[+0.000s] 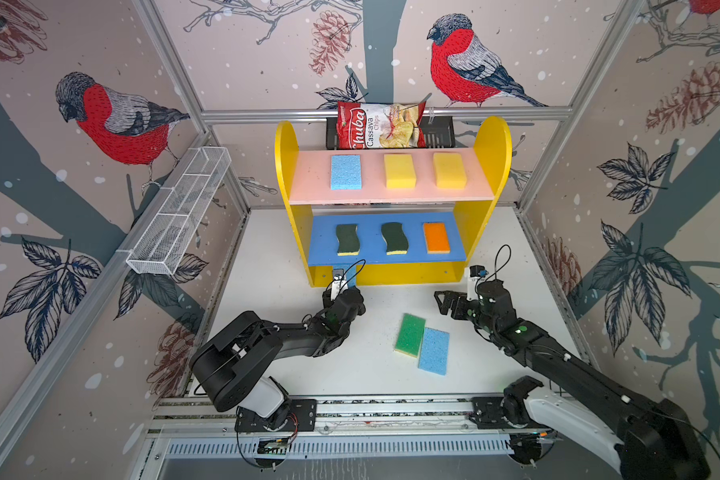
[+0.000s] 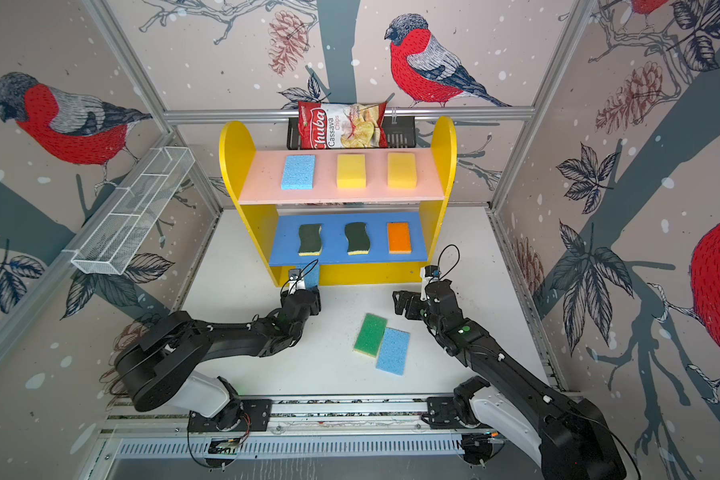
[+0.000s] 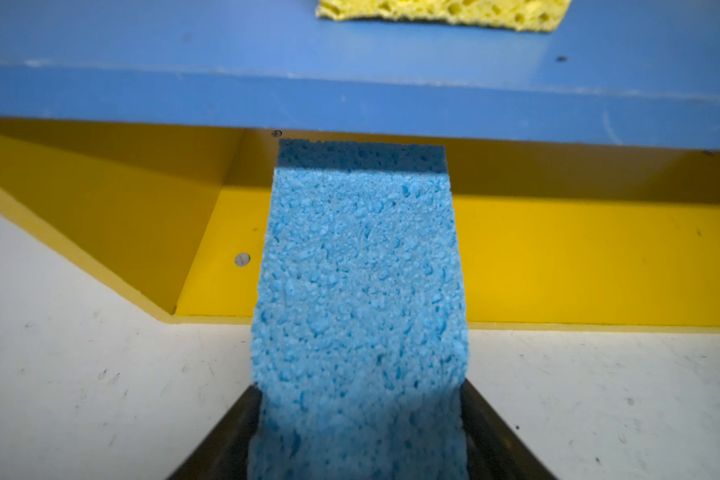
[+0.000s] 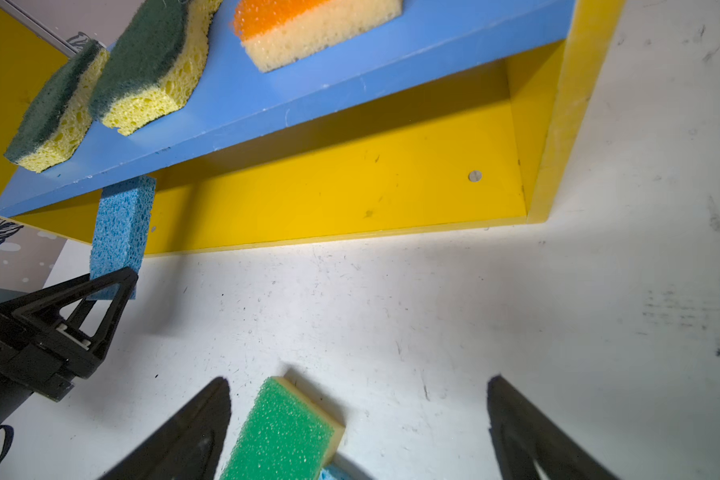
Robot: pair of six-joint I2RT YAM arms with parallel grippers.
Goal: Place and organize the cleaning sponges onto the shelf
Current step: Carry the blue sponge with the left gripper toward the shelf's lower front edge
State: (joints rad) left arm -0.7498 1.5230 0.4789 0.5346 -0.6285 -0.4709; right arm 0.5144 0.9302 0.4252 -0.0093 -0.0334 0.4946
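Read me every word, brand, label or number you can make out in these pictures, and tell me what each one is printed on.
"Chuba": large white brand name on the red part of the chips bag, readable in both top views.
"Cassava Chips": dark lettering beside the brand name on the same bag.
The small logo at one corner of the bag and its other fine print: too small to read.
Nothing else in any view carries readable text.

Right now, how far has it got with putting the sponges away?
Done: three sponges lie on the pink top board, three on the blue middle board. In hand: the left gripper holds a light blue sponge at the mouth of the yellow base. Left: a bright green sponge and another blue sponge lie on the table, the open right gripper near them.
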